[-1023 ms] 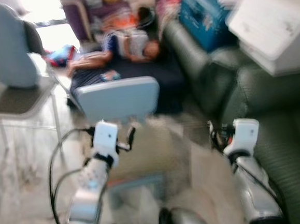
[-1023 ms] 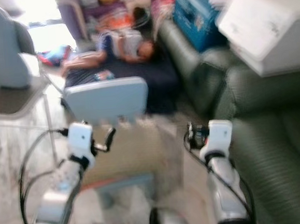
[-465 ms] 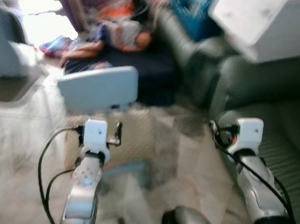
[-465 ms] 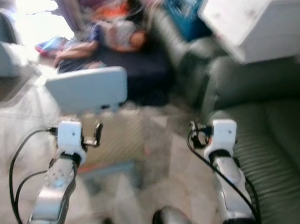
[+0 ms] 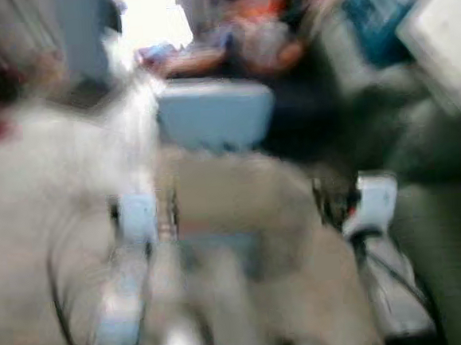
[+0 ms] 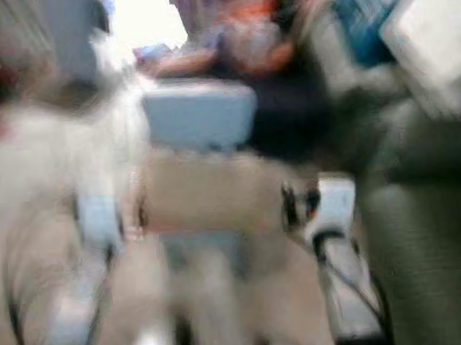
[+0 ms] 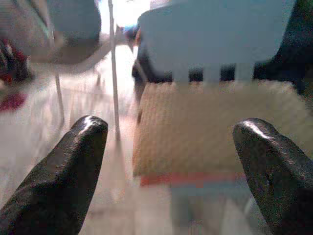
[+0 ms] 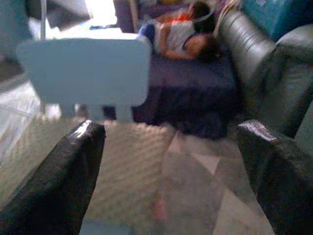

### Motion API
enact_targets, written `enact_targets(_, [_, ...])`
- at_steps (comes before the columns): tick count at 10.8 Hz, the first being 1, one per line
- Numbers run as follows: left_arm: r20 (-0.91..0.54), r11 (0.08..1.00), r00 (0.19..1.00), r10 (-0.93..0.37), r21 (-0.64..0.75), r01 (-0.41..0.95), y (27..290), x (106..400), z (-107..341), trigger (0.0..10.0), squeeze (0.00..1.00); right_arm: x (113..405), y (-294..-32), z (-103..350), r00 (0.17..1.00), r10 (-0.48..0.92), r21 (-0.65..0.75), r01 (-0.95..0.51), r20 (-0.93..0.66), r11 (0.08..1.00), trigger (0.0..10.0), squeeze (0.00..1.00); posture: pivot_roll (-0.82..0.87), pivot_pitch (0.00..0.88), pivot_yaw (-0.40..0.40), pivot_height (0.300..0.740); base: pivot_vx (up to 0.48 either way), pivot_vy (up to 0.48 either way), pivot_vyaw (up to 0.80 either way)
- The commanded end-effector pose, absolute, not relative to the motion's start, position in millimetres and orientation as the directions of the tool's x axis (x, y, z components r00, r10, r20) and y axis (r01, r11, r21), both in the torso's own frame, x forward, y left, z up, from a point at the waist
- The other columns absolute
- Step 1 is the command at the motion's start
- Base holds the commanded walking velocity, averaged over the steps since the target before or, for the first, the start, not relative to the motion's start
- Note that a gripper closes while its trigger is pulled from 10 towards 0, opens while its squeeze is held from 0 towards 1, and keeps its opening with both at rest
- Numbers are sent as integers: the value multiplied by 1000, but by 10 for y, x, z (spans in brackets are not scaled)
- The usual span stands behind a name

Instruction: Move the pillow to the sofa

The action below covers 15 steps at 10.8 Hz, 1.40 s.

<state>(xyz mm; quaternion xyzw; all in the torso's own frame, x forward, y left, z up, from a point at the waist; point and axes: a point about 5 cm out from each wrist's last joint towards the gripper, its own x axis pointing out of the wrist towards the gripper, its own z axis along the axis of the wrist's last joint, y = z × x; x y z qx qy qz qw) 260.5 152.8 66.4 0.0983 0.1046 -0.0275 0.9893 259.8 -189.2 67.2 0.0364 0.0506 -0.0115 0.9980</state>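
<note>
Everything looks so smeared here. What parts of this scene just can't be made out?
- Head views: motion blur smears the left gripper and right gripper; their fingers are unreadable there.
- Left wrist view: the tan cushion's underside and the chair's legs are blurred.
- Right wrist view: the sofa is cut off by the edge.
- The person lying beyond: small, partly hidden behind the chair back.

chair back [image 7: 215, 36]: smooth matt pale-blue plastic
seat [image 7: 215, 125]: woven beige surface, rough ribbed texture
left hand [image 7: 168, 161]: black fingers [image 7: 73, 161], smooth with a dull sheen
right hand [image 8: 171, 181]: black fingers [image 8: 63, 176], slightly grainy, faint gloss
sofa [image 8: 259, 63]: dark green leather-like cover, soft shine
mattress [image 8: 190, 88]: dark navy cloth, matt
floor [image 8: 205, 171]: pale tiles, smooth, lightly glossy
</note>
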Motion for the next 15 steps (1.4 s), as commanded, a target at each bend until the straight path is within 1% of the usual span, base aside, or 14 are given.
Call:
enact_targets(1, [-145,974,989,-33,217,64,1518,2705,829,10000,0,2630,-1885,710,996,-21,79,28,-88,996,10000,0,-50,117,-47,740,0,304,0])
enact_targets(3, [-129,973,989,-71,210,97,1465,2714,853,10000,0,2645,-1887,718,996,-22,76,28,-83,997,10000,0,-47,111,-46,740,0,0,0])
enact_targets(5, [-134,976,990,-42,205,69,1469,2703,849,10000,0,2649,-1886,719,997,-22,75,28,-80,997,10000,0,-46,110,-46,740,0,0,0])
enact_targets(6, [-128,977,990,-52,198,77,1463,2710,848,10000,0,2650,-1875,719,997,-17,78,23,-78,997,10000,0,-45,109,-45,740,0,0,0])
enact_targets(7, [-119,977,990,-74,193,96,1474,2715,864,10000,0,2648,-1846,742,998,3,71,2,-59,997,10000,0,-46,108,-44,740,0,0,500])
enact_targets(9, [-118,976,990,-75,197,98,1479,2721,872,10000,0,2649,-1846,740,998,-1,71,6,-62,997,10000,0,-48,106,-43,740,287,126,681])
enact_targets(15, [-130,973,985,-113,185,136,1428,2700,856,10000,0,2644,-1913,722,997,-38,54,42,-71,998,10000,0,-54,113,-45,740,371,301,0])
